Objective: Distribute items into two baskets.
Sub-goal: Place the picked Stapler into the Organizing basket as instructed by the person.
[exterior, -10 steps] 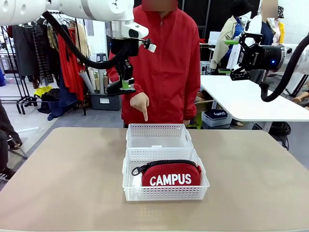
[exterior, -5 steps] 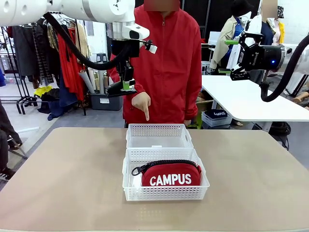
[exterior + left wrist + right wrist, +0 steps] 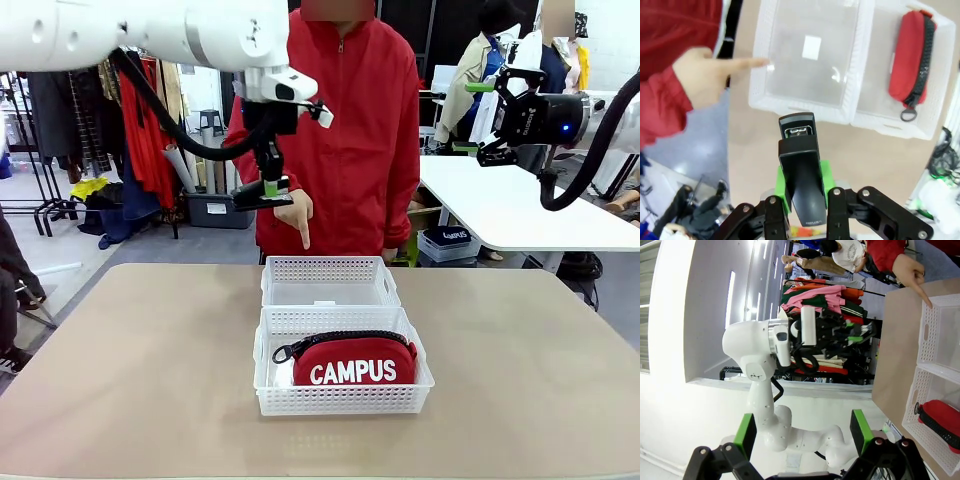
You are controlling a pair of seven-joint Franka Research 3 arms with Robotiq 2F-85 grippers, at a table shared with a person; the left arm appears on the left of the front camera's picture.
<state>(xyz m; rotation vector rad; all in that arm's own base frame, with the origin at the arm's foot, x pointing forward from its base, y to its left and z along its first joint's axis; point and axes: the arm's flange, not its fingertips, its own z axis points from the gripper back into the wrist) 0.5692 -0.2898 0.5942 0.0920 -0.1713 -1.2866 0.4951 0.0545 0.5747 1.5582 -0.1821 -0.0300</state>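
Observation:
My left gripper (image 3: 268,187) hangs high above the table's far edge, shut on a small black stapler (image 3: 254,196). In the left wrist view the stapler (image 3: 799,150) sticks out between the green pads, above the table just outside the far basket (image 3: 800,113). That white lattice basket (image 3: 328,270) has nothing in it. A person's hand (image 3: 294,214) points a finger down at it. The near basket (image 3: 340,400) holds the red CAMPUS pouch (image 3: 355,362). My right gripper (image 3: 497,100) is raised at the right, open with nothing between its fingers.
A person in a red jacket (image 3: 350,130) stands at the table's far side, right behind the baskets. The tan tabletop (image 3: 130,360) spreads out on both sides of the baskets. A white table (image 3: 520,205) stands behind at the right.
My left arm has carried the stapler a little to the right, closer to the person's pointing hand. The right arm, the baskets and the pouch have not moved.

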